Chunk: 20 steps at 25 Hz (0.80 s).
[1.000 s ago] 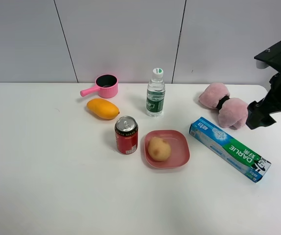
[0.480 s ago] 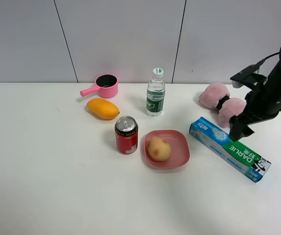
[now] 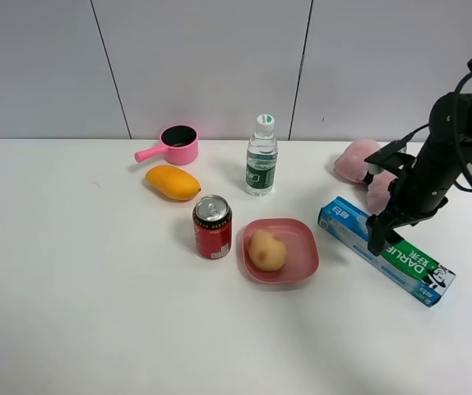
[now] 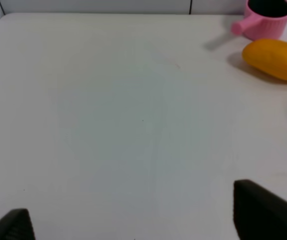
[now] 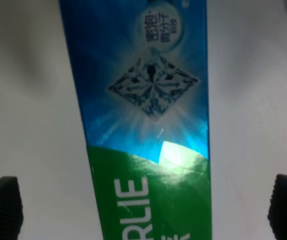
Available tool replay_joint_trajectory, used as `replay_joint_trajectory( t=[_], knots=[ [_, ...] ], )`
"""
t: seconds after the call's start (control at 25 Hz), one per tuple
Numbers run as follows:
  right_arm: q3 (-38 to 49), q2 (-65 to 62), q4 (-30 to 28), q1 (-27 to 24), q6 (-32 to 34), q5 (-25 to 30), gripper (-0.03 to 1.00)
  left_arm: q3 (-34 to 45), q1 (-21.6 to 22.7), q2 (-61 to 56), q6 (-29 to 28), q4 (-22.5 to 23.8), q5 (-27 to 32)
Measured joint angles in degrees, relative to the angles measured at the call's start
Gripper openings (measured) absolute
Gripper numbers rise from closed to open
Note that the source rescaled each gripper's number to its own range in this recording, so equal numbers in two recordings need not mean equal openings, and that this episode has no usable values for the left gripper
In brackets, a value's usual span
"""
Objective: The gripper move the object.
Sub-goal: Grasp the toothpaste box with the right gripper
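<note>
Right of the pink plate [image 3: 306,267], near the table's [image 3: 96,288] right edge, the toothpaste box [image 3: 410,264] lies flat, slanting far-left to near-right. Right gripper [image 3: 376,239] hangs over its middle, fingers spread wide, one either side of the box; contact cannot be told. Step, as judged: approach, grasp not yet made. Next calls for lowering, closing across the narrow width, lifting level. Left gripper [image 4: 133,220] is spread wide over the table's left part.

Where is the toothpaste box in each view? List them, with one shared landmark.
Exterior high: box lies diagonally on the right of the table.
Left wrist: not in it.
Right wrist: box fills the middle, close up.
Shared landmark: its DARLIE lettering in exterior high and right wrist; the mango links exterior high and left wrist.
</note>
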Motion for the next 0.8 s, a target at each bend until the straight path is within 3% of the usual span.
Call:
replay_joint_trajectory(
  t=[0.4, 0.52, 0.72, 0.8],
  knots=[
    [0.0, 5.3, 0.5, 0.0, -0.8, -2.9, 1.00, 0.0, 0.0, 0.0, 0.0, 0.0, 0.0],
    [0.0, 5.8, 0.5, 0.0, -1.4, -4.2, 0.95, 0.0, 0.0, 0.0, 0.0, 0.0, 0.0],
    [0.0, 6.5, 0.5, 0.0, -1.5, -5.1, 0.72, 0.0, 0.0, 0.0, 0.0, 0.0, 0.0],
    [0.0, 6.6, 0.5, 0.0, -1.5, -5.3, 0.44, 0.0, 0.0, 0.0, 0.0, 0.0, 0.0]
  ],
)
